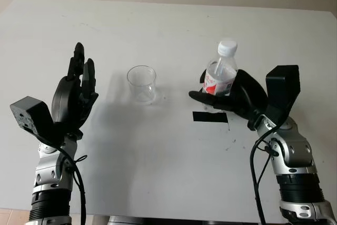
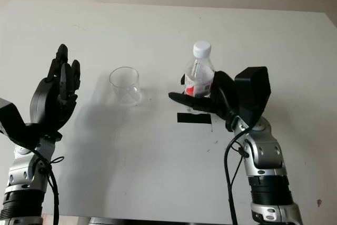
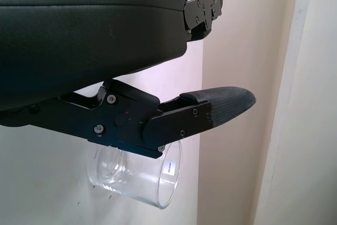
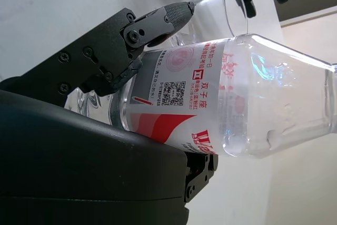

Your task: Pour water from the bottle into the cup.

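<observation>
A clear plastic bottle (image 1: pixel 221 70) with a white cap and a red-and-white label stands upright right of centre. My right hand (image 1: pixel 211 96) is shut on its lower half, fingers wrapped round the label (image 4: pixel 184 82). The hand hides the bottle's base, so I cannot tell whether it touches the table. An empty clear cup (image 1: pixel 141 84) stands on the table to the left of the bottle, about a hand's width away. My left hand (image 1: pixel 79 80) is open, raised upright to the left of the cup and apart from it. The cup (image 3: pixel 138 176) sits just beyond one of its fingers (image 3: pixel 216 107).
A strip of black tape (image 1: pixel 210 117) lies on the white table (image 1: pixel 158 172) just below the bottle. The table's far edge (image 1: pixel 168 3) meets a beige wall.
</observation>
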